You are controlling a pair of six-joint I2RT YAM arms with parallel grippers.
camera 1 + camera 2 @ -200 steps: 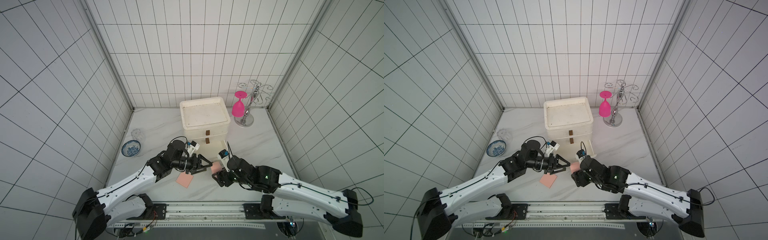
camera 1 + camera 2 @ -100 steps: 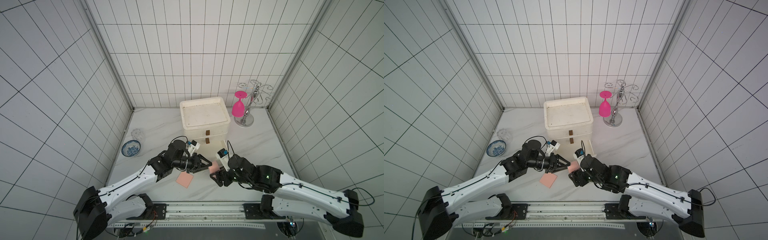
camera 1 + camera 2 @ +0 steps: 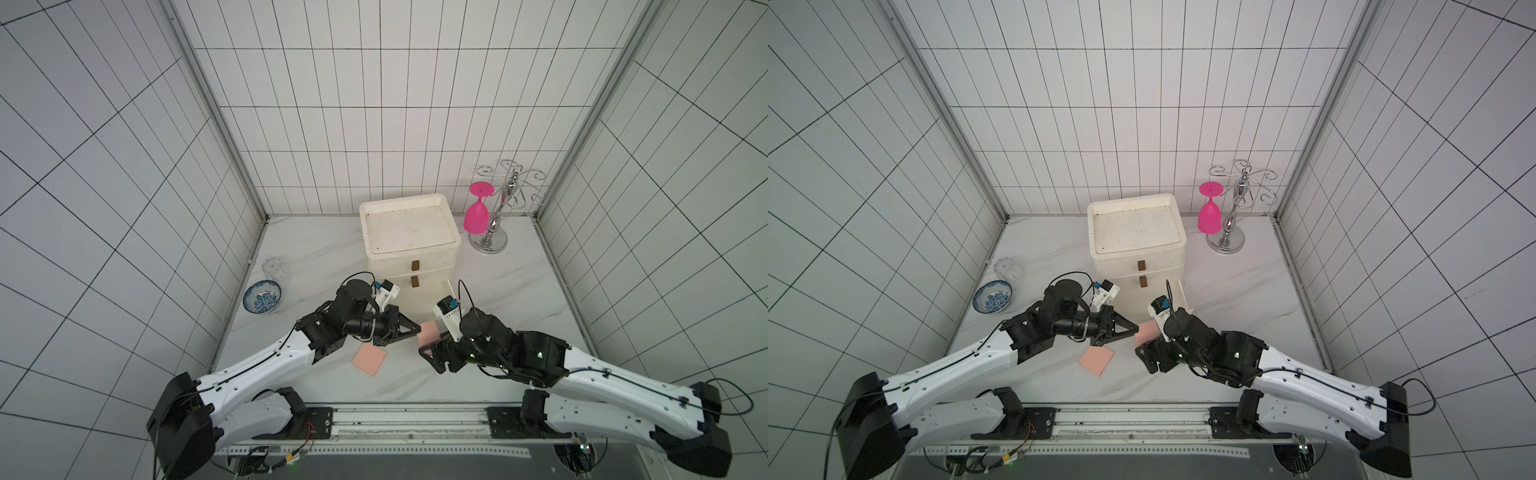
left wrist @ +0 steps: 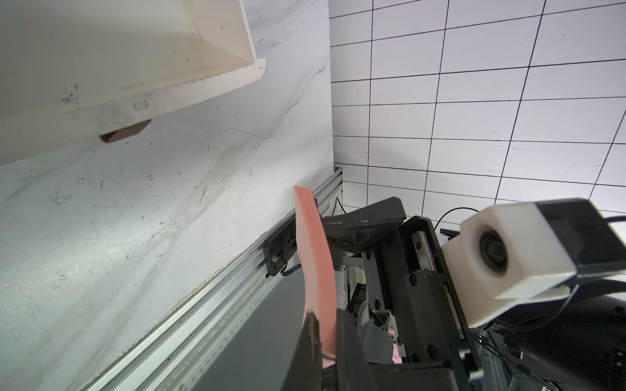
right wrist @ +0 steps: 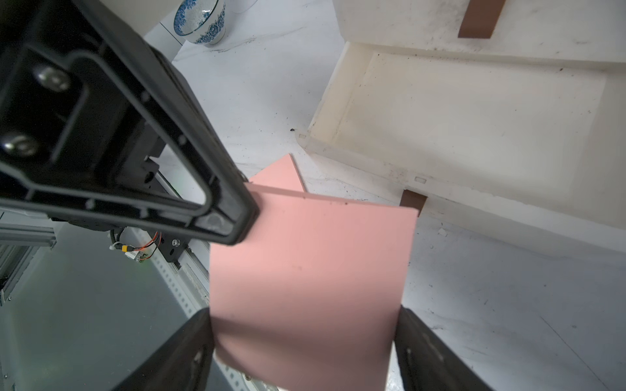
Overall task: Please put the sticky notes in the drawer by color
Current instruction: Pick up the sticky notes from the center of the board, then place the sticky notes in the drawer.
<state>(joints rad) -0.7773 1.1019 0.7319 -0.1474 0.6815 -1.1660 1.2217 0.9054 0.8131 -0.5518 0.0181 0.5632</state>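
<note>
A salmon-pink pad of sticky notes (image 3: 428,332) (image 3: 1146,331) hangs above the table between my two arms. My left gripper (image 3: 417,330) (image 4: 325,315) is shut on one corner of it (image 4: 313,243). My right gripper (image 3: 434,343) (image 5: 305,325) has a finger at each side edge of the pad (image 5: 305,270); whether those fingers still press is unclear. A second pink pad (image 3: 369,359) (image 5: 281,177) lies flat on the table under the left arm. Behind stands the cream drawer chest (image 3: 390,270), its bottom drawer (image 3: 448,291) (image 5: 440,118) pulled out and bare inside.
A blue-patterned bowl (image 3: 262,296) and a clear glass (image 3: 274,269) stand at the left wall. A pink goblet (image 3: 477,212) hangs on a chrome rack (image 3: 494,224) at the back right. A metal rail (image 3: 407,415) runs along the table's front edge.
My left gripper's jaws were spread around the pad's corner and have closed on it. The right gripper's jaws have widened a little. Neither arm has shifted much.
</note>
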